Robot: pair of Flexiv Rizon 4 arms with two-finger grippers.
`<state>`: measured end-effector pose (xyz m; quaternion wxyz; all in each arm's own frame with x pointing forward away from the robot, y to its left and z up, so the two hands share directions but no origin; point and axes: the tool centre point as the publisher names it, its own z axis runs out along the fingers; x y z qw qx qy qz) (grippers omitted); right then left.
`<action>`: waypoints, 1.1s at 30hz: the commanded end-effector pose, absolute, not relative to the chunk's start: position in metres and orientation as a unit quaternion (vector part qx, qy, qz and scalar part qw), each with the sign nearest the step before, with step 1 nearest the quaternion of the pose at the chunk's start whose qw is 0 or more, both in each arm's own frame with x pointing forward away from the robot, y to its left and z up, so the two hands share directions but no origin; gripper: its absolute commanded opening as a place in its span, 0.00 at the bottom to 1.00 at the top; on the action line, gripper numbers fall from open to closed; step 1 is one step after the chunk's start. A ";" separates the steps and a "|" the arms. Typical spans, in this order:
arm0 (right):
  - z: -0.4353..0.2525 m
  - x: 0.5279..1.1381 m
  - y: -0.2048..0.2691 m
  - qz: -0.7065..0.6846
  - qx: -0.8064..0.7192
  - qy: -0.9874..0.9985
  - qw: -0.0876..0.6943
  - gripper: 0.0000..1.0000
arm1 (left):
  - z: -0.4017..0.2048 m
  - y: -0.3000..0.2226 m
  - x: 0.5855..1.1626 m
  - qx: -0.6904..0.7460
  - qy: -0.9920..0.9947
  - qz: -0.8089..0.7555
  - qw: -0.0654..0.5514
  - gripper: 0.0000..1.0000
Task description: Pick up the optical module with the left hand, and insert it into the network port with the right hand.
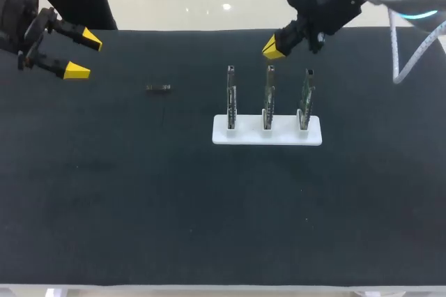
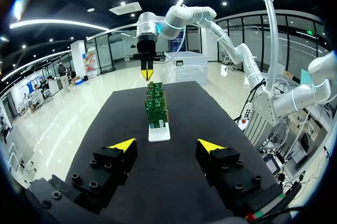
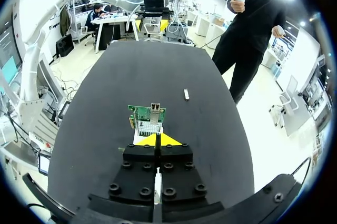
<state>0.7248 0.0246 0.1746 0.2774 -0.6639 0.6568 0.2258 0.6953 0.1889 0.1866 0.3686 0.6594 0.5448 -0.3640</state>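
The optical module [image 1: 159,88], a small dark bar, lies on the black table left of the white holder [image 1: 267,130]; it also shows in the right wrist view as a pale sliver [image 3: 186,94] ahead and to one side. The holder carries three upright green circuit boards [image 1: 268,97] with network ports [image 3: 155,107]. My left gripper [image 1: 80,53] hangs open and empty at the table's far left corner, well apart from the module. My right gripper [image 1: 272,49] is shut with nothing in it, above the far edge behind the boards. From the left wrist the boards [image 2: 156,109] stand in a row ahead.
The black mat [image 1: 139,199] covers the whole table, with wide bare room in front of the holder and around the module. My right arm's white cable [image 1: 401,60] hangs over the far right corner.
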 end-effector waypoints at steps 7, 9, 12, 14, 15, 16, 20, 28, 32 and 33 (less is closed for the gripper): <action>0.202 0.721 -0.014 0.228 -0.668 0.658 0.263 0.00 | 0.187 0.189 0.696 0.660 0.545 -0.364 0.367 1.00; 0.204 0.719 -0.024 0.225 -0.666 0.657 0.271 0.00 | 0.187 0.189 0.696 0.660 0.545 -0.364 0.367 1.00; 0.208 0.716 -0.039 0.226 -0.664 0.658 0.274 0.00 | 0.187 0.189 0.696 0.660 0.545 -0.364 0.367 1.00; 0.211 0.714 -0.049 0.226 -0.663 0.659 0.275 0.00 | 0.187 0.189 0.696 0.660 0.545 -0.364 0.367 1.00; 0.212 0.713 -0.055 0.228 -0.662 0.659 0.274 0.00 | 0.187 0.189 0.696 0.660 0.545 -0.364 0.367 1.00; 0.213 0.712 -0.059 0.229 -0.661 0.660 0.274 0.00 | 0.187 0.189 0.696 0.660 0.545 -0.364 0.367 1.00; 0.217 0.706 -0.078 0.227 -0.660 0.661 0.276 0.00 | 0.187 0.189 0.696 0.660 0.545 -0.364 0.367 1.00; 0.223 0.695 -0.105 0.227 -0.655 0.660 0.291 0.00 | 0.187 0.189 0.696 0.660 0.545 -0.364 0.367 1.00; 0.229 0.694 -0.109 0.230 -0.648 0.663 0.296 0.00 | 0.187 0.189 0.696 0.660 0.545 -0.364 0.367 1.00; 0.230 0.694 -0.109 0.231 -0.645 0.662 0.302 0.47 | 0.187 0.189 0.696 0.660 0.545 -0.364 0.367 1.00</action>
